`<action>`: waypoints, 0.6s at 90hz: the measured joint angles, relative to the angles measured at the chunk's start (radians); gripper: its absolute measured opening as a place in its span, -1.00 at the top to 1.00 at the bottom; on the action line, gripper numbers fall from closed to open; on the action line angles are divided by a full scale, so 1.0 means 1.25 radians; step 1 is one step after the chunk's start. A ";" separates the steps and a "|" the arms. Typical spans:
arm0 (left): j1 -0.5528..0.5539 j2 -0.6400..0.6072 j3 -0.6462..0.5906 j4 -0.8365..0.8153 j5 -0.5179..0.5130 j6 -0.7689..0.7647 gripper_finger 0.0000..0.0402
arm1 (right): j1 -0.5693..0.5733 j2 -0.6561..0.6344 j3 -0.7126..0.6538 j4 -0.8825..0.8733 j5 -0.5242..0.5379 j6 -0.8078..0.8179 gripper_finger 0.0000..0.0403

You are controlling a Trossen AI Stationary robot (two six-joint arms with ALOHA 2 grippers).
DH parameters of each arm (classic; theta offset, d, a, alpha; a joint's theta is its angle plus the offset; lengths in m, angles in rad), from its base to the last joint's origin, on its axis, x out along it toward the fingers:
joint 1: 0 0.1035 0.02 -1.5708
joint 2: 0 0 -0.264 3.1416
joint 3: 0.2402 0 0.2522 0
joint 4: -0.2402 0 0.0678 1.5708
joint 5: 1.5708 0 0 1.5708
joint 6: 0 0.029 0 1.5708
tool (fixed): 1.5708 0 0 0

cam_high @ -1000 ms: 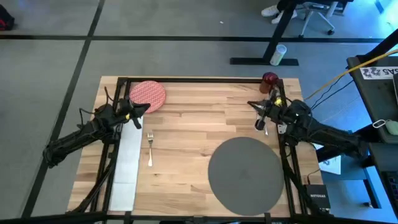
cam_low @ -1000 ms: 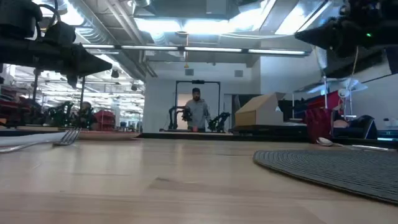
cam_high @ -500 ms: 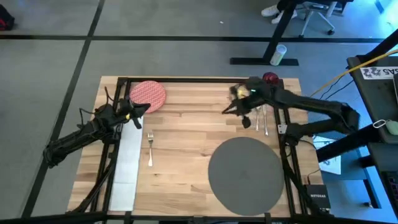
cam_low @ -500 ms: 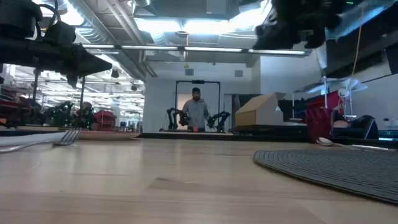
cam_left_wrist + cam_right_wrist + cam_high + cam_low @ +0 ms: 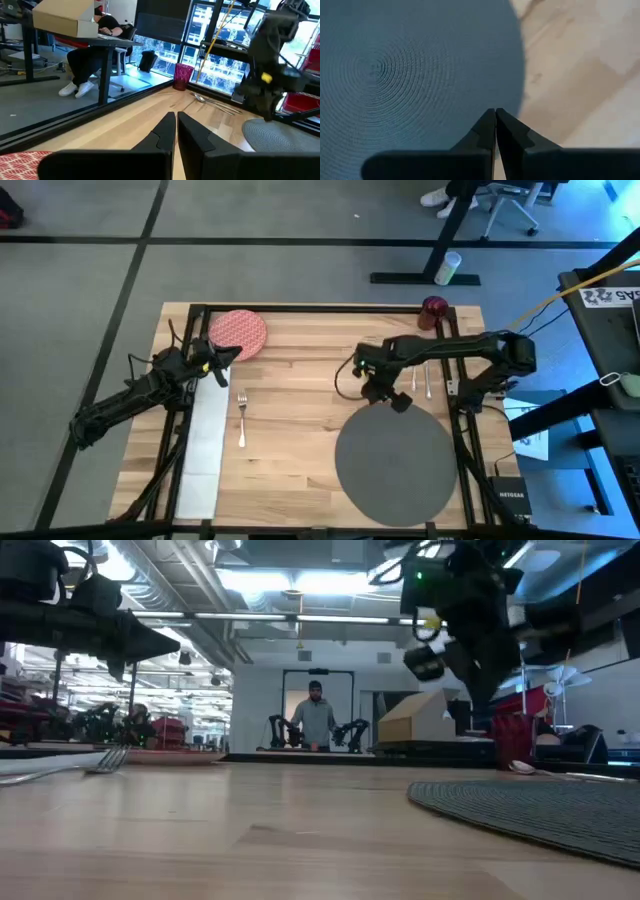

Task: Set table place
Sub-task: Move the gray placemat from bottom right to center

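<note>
The dark grey round mat lies flat at the table's near right. My right gripper hangs shut above the mat's far edge, pointing down at the mat and clear of it. The red patterned plate sits at the far left. My left gripper waits shut just beside the plate, over the far end of the white napkin. The fork lies next to the napkin. The spoon and knife lie side by side near the right edge, and the dark red cup stands at the far right corner.
The black frame runs along the table's edges. Bare wood lies between the fork and the mat. Beyond the far edge, a person stands in the room with desks and boxes behind.
My right gripper has swung from the table's right edge, near the spoon and knife, toward the left and the near edge. It has tipped to point downward and now hangs over the mat's far edge. The spoon and knife lie uncovered on the wood.
</note>
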 joint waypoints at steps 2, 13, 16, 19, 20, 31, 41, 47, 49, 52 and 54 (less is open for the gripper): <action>0.000 0.000 0.000 0.000 0.000 0.000 1.00 | 0.004 0.008 -0.006 0.003 0.001 0.000 1.00; 0.000 0.000 0.000 0.000 0.000 0.000 1.00 | 0.019 0.053 -0.028 0.057 0.002 0.016 1.00; 0.000 0.000 0.000 0.000 0.000 0.000 1.00 | 0.020 0.065 -0.030 0.063 0.002 0.020 1.00; 0.000 0.000 0.000 0.000 0.000 0.000 1.00 | 0.020 0.079 -0.030 0.067 0.002 0.021 1.00; 0.000 0.000 0.000 0.000 0.000 0.000 1.00 | 0.020 0.084 -0.030 0.068 0.002 0.021 1.00; 0.000 0.000 0.000 0.000 0.000 0.000 1.00 | 0.019 0.129 -0.031 0.082 0.002 0.021 1.00; 0.000 0.000 -0.001 0.009 0.000 0.006 1.00 | 0.018 0.163 -0.031 0.097 -0.001 0.020 1.00; 0.000 0.000 -0.001 0.030 0.001 0.022 1.00 | 0.018 0.175 -0.029 0.116 -0.008 0.020 1.00; 0.000 0.000 -0.001 0.031 0.001 0.025 1.00 | 0.018 0.179 -0.029 0.123 -0.011 0.020 1.00; 0.000 0.000 -0.001 0.026 0.001 0.025 1.00 | 0.018 0.182 -0.029 0.133 -0.013 0.020 1.00; 0.000 0.000 -0.001 0.019 0.001 0.025 1.00 | 0.018 0.183 -0.028 0.141 -0.013 0.020 1.00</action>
